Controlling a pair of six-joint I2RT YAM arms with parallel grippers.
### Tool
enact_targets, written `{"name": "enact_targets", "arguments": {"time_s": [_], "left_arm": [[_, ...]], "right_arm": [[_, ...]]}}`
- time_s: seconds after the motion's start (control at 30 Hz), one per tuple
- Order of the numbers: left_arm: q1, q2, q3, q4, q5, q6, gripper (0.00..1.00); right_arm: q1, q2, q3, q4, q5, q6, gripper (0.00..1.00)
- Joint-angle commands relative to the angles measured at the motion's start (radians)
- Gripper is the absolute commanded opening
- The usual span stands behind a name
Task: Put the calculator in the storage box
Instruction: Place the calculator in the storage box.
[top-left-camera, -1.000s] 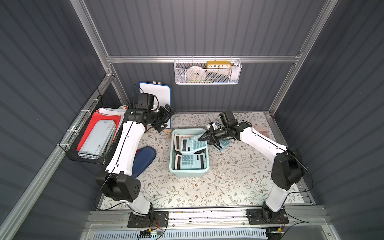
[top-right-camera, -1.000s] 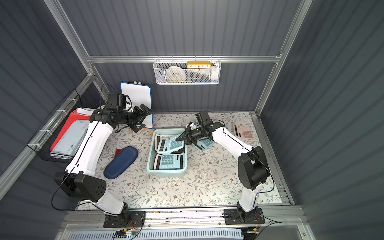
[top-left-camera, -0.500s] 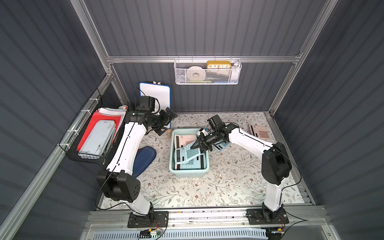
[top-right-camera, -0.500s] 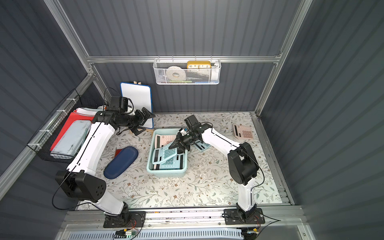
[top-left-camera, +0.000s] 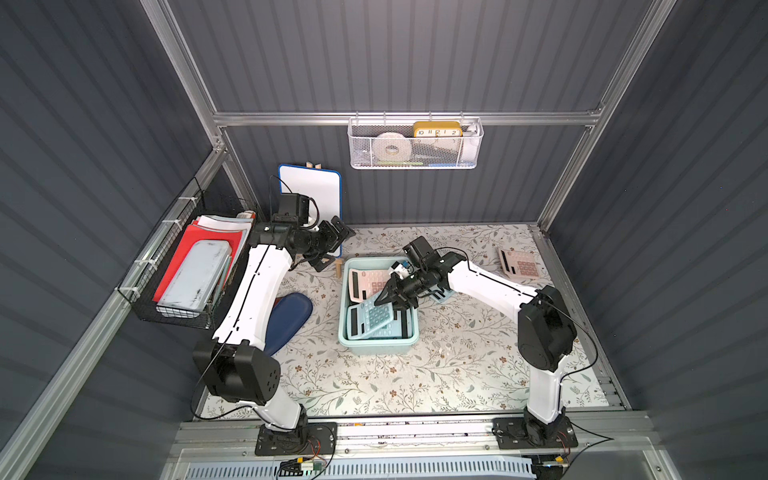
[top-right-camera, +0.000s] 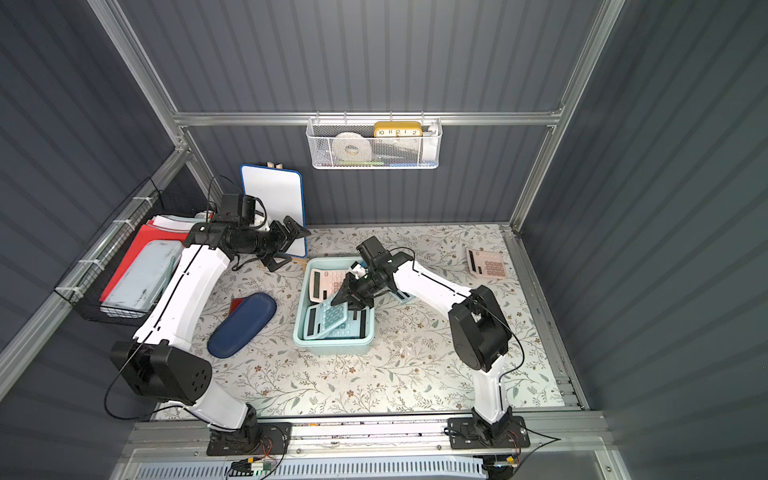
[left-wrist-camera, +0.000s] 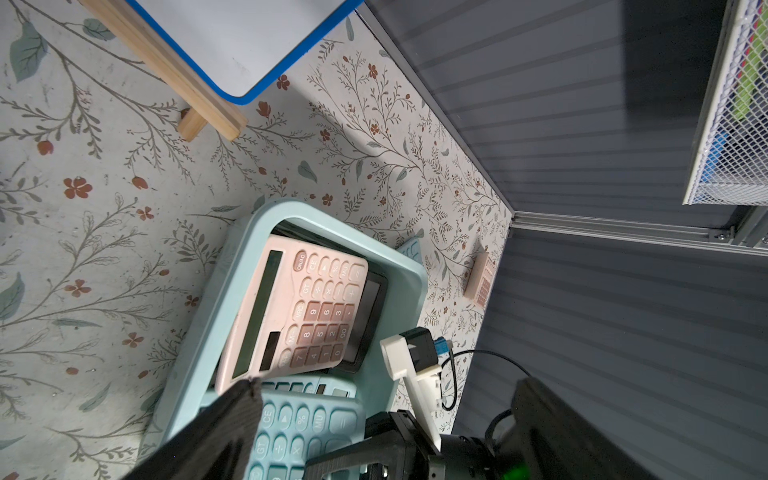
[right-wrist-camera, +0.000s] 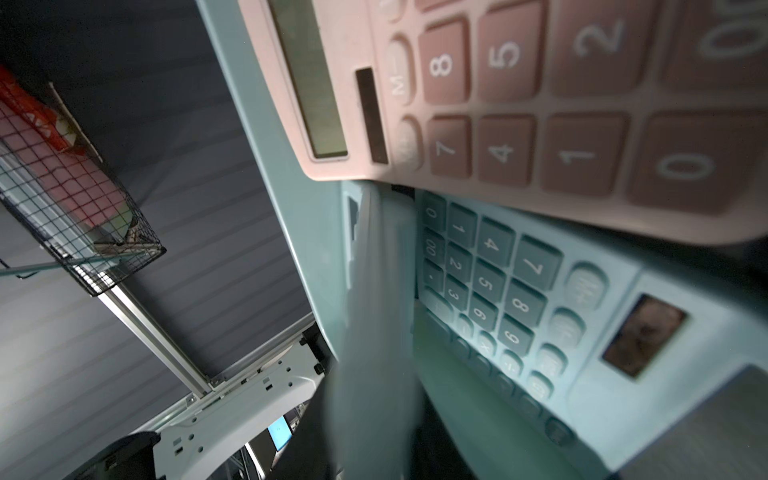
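Observation:
The pale mint storage box stands mid-table. Inside, a pink calculator lies at the back. A light blue calculator lies tilted on another one. My right gripper hangs over the box. Its jaws are parted at the blue calculator's upper corner, open. In the right wrist view that calculator's edge is a blur between the fingers. My left gripper is open and empty, behind the box's left corner by the whiteboard.
A second pink calculator lies at the far right of the table. Another blue one lies under my right arm. A navy case is left of the box. A black wire basket hangs on the left wall and a white mesh basket on the back wall.
My right gripper carried the blue calculator leftward and down into the box, and its jaws have started to part. The left gripper sank slightly.

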Motion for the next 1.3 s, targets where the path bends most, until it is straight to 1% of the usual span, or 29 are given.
{"name": "enact_targets", "arguments": {"time_s": [0.0, 0.13, 0.43, 0.5, 0.63, 0.8, 0.87, 0.9, 1.1, 1.27], "left_arm": [[0.008, -0.026, -0.017, -0.019, 0.025, 0.032, 0.99], [0.014, -0.030, -0.023, -0.022, 0.028, 0.037, 0.99], [0.024, -0.036, -0.040, -0.027, 0.027, 0.038, 0.99], [0.025, -0.029, -0.039, -0.033, 0.027, 0.038, 0.99], [0.025, -0.015, -0.037, -0.030, 0.036, 0.036, 0.99], [0.026, 0.005, -0.037, -0.023, 0.053, 0.035, 0.99], [0.025, 0.014, -0.037, -0.025, 0.053, 0.034, 0.99], [0.026, 0.019, -0.035, -0.031, 0.082, 0.035, 0.99], [0.026, 0.043, -0.003, -0.067, 0.088, 0.052, 0.99], [0.026, 0.061, 0.020, -0.091, 0.093, 0.066, 0.99]], "right_arm": [[0.008, 0.004, 0.007, -0.019, 0.018, -0.017, 0.39], [0.002, 0.002, 0.056, -0.134, 0.043, -0.068, 0.43], [-0.046, -0.047, 0.159, -0.454, 0.146, -0.239, 0.43], [-0.046, -0.051, 0.167, -0.477, 0.153, -0.258, 0.42], [-0.035, -0.034, 0.175, -0.462, 0.137, -0.259, 0.39], [0.005, 0.026, 0.247, -0.507, 0.156, -0.305, 0.35], [0.023, 0.052, 0.281, -0.538, 0.176, -0.333, 0.35], [0.032, 0.065, 0.298, -0.558, 0.185, -0.349, 0.34], [0.084, 0.129, 0.341, -0.626, 0.249, -0.412, 0.33], [0.128, 0.211, 0.391, -0.632, 0.246, -0.436, 0.33]]}}
